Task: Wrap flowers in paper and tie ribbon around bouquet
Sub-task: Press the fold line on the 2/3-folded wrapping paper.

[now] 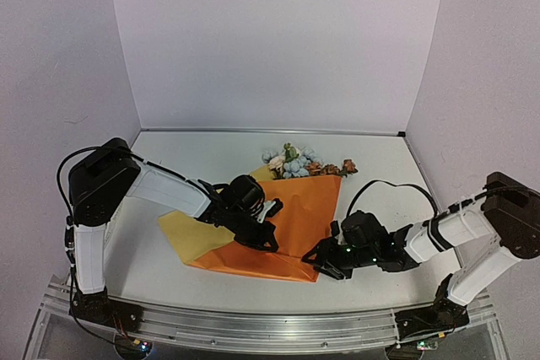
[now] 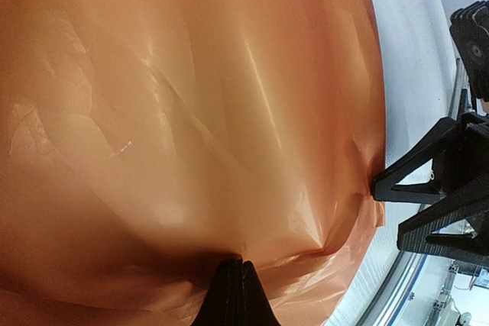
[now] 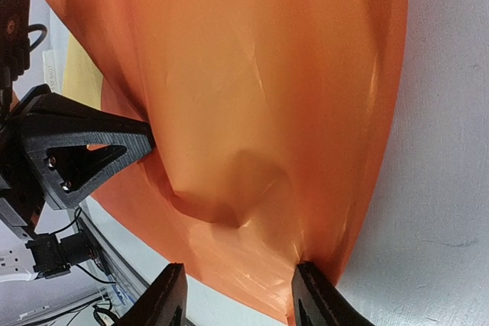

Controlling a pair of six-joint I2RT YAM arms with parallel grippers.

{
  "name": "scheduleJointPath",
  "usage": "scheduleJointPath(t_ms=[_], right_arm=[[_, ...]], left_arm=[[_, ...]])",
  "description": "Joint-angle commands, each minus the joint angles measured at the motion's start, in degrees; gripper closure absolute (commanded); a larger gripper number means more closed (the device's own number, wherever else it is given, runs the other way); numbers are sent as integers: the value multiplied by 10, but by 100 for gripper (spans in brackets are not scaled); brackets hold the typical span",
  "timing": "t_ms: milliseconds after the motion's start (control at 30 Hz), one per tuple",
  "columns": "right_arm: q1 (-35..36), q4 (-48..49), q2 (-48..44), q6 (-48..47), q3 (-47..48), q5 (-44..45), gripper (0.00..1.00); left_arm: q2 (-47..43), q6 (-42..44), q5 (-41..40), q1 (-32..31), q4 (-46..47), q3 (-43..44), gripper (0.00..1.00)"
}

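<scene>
Paper (image 1: 304,208) lies on the table (image 1: 202,153), and at its left end a flap shows the yellow face — the rest is bright orange. Next comes the left pincer (image 1: 267,240). It is closed tight, with its tips pushed down on the orange sheet near the middle. Little creases run to the tips, but I cannot tell if a fold is caught between them. Further along, at the far edge of the sheet, the flowers (image 1: 294,162) peek out with their pink, blue and rust heads. Their stems are hidden under the paper. On the right, the right pincer (image 1: 326,265) sits low at the near corner of the sheet. It is about half open. The paper's edge lies between its fingers (image 3: 315,295) and one finger touches it, yet nothing is squeezed.

So the job looks partly done, I think. The paper is folded over the flowers, but loose and flat — not a snug cone. It needs rolling tighter. The ribbon is not in any view, so tying is all left to do.
</scene>
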Motion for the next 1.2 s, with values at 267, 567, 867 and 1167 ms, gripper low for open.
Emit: scheduleJointPath(t_ms=[267, 567, 867, 1167], right_arm=[[34, -68, -42, 7, -56, -17, 48], [36, -182, -104, -44, 19, -13, 46], [31, -321, -85, -155, 178, 26, 52], [25, -317, 23, -247, 281, 34, 66]], left_arm=[[20, -3, -52, 12, -56, -28, 100], [5, 4, -51, 12, -63, -17, 100], [-29, 12, -56, 12, -80, 12, 99], [-104, -14, -80, 25, -85, -3, 92]])
